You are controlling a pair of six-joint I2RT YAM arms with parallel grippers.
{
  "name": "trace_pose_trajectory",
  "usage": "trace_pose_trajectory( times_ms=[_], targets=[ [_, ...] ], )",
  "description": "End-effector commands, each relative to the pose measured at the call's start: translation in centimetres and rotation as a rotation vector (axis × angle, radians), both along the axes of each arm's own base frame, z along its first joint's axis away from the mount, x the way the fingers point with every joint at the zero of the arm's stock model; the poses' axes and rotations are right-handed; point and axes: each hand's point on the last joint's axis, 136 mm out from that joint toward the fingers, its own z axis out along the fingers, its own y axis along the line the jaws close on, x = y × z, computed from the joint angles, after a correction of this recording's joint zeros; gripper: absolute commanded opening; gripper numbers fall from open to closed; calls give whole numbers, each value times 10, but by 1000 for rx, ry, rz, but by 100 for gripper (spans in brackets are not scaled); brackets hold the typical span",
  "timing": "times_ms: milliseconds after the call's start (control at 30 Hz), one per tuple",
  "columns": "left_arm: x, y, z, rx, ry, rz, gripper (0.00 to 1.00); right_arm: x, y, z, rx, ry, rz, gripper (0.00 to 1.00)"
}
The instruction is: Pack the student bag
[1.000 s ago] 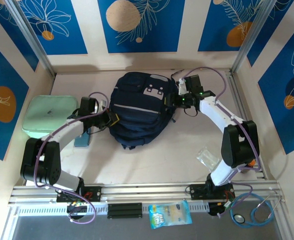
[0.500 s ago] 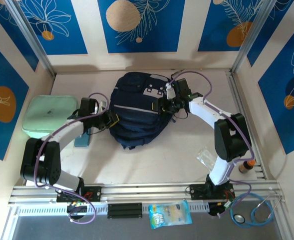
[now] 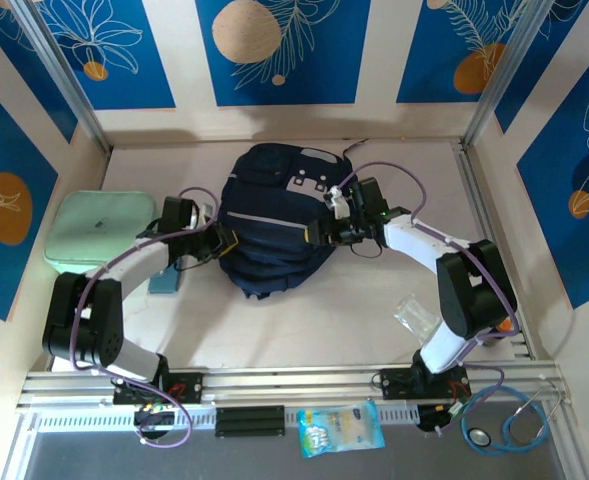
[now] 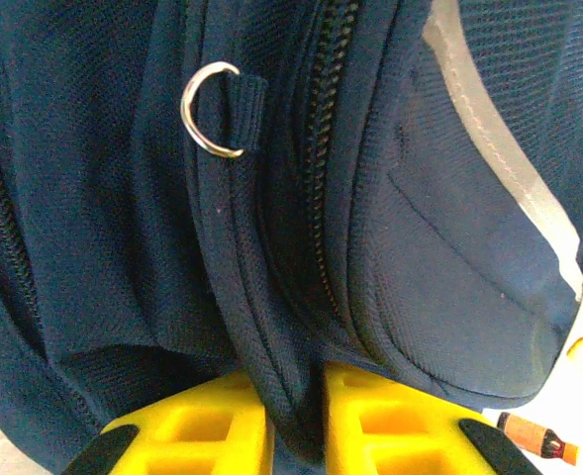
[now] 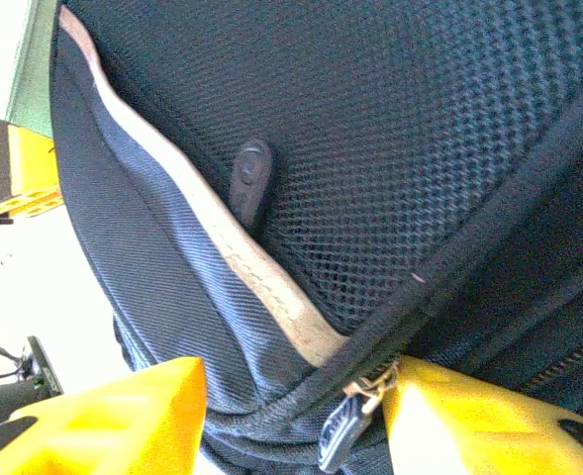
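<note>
The student bag [image 3: 274, 215], a dark navy backpack with a grey-white patch, lies in the middle of the table. My left gripper [image 3: 224, 240] is at its left side. In the left wrist view that gripper [image 4: 296, 426] is shut on a fold of the bag's fabric [image 4: 286, 376] beside a zipper, below a metal ring [image 4: 212, 109]. My right gripper [image 3: 314, 232] is pressed to the bag's right side. In the right wrist view that gripper [image 5: 296, 416] stands open around the bag's edge. A black zipper pull [image 5: 342, 435] hangs between the fingers, close to the right one.
A mint green case [image 3: 99, 230] lies at the far left, and a small blue object [image 3: 164, 280] sits under the left arm. A clear plastic piece [image 3: 414, 315] lies near the right arm's base. A snack packet [image 3: 341, 428] and a stethoscope [image 3: 509, 425] lie by the front rail.
My right gripper has moved left and nearer along the bag's right side, onto the zipper edge. The left gripper has kept its place on the bag.
</note>
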Motion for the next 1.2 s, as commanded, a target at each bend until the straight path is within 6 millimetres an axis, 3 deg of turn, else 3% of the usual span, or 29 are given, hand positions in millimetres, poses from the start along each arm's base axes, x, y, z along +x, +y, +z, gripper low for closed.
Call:
trace_pose_trajectory(
  times_ms=[0,267,833,1033,1167],
  targets=[
    [11,1,5,14,-28,-7,18,-9,-1,0,-41,-66,66,42],
    [11,0,8,10,-30,-8,17,-11,-1,-4,-59,-102,105,28],
    [12,0,11,3,-32,-5,17,-21,-4,-4,-49,-138,122,38],
    [12,0,12,2,-35,-4,17,-11,-8,-17,-127,-126,81,22],
    [12,-1,14,0,-36,-5,17,-6,-7,-24,-157,-110,50,22]
  ],
)
